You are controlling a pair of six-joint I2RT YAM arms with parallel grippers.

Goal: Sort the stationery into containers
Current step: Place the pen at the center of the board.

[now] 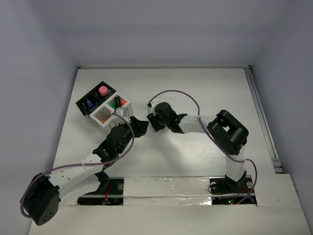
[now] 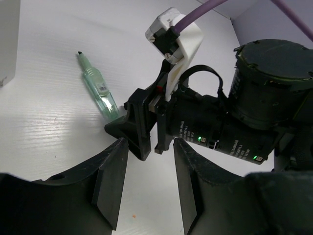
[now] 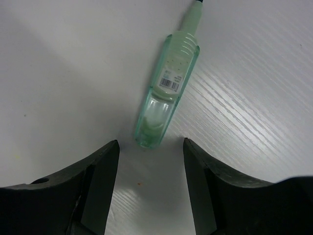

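Mint-green marker [image 3: 168, 93] lies flat on the white table [image 3: 254, 98], its blunt end level with the fingertips of your right gripper [image 3: 150, 152]. Those jaws stand wide apart on either side of it, touching and holding nothing. Your left gripper [image 2: 146, 188] is partly open and empty, pointed at the right gripper's head close in front. Well off to the left stand the joined containers: the black box [image 1: 95, 94] holds a pink-capped marker [image 1: 103, 91] and a blue pen [image 1: 89, 104], and the white box [image 1: 98, 121] holds orange and green pens [image 1: 119, 103]
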